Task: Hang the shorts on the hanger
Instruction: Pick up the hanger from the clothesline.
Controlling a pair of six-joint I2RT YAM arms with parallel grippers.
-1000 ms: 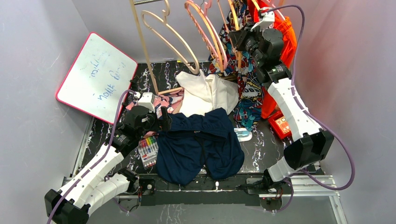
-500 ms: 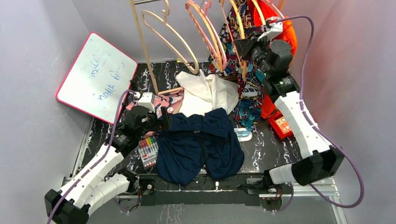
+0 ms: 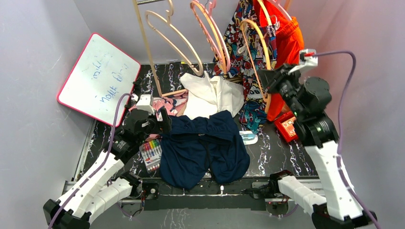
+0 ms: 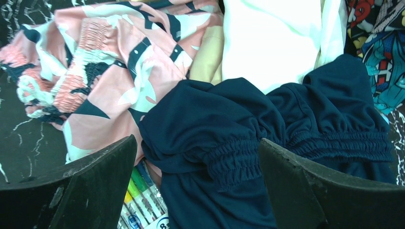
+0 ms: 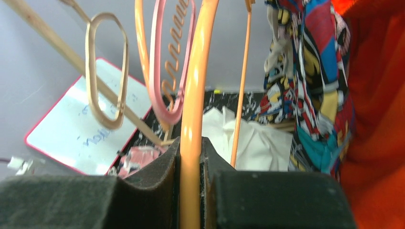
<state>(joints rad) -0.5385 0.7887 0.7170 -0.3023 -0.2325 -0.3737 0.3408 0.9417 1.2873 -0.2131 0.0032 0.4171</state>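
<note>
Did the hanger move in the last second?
Yes. In the top view, the hanger, clamped in the right gripper, has come down and to the right, closer to the red box on the table.

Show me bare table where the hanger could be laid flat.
Best: the black tabletop right of the navy shorts, on the near side of the red box. A smaller strip lies at the back, between the whiteboard and the white cloth. The middle is crowded: shorts, cloth, markers.
</note>
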